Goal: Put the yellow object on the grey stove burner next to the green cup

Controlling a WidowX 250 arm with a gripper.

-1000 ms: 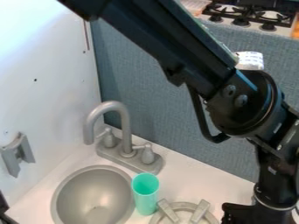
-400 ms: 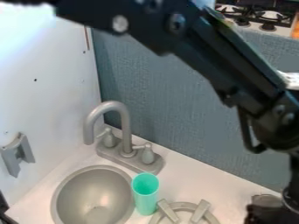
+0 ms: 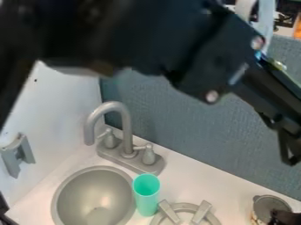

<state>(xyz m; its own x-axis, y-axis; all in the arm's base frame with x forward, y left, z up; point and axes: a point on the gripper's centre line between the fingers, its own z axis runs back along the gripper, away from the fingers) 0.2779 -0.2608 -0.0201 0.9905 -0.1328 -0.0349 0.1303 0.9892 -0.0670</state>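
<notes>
At the bottom right corner, a dark part of the gripper (image 3: 284,218) overlaps the lower right of a grey-topped round container (image 3: 270,204); whether they touch I cannot tell. The container stands on the white counter, with a small handle or tab at its upper left. A teal cup (image 3: 146,193) is upright just right of the grey sink basin (image 3: 94,193), well left of the gripper. Large black arm segments span the top and run down the right edge.
The grey faucet (image 3: 124,127) rises behind the basin. A round grey burner-like ring (image 3: 187,212) lies right of the cup. A grey bracket (image 3: 17,154) is on the white left wall, and a blue-grey panel (image 3: 176,110) backs the counter.
The arm has swung to the right and its upper segments now cover more of the top. The grey-topped container, hidden behind the arm at first, has come into view. The cup has stayed put.
</notes>
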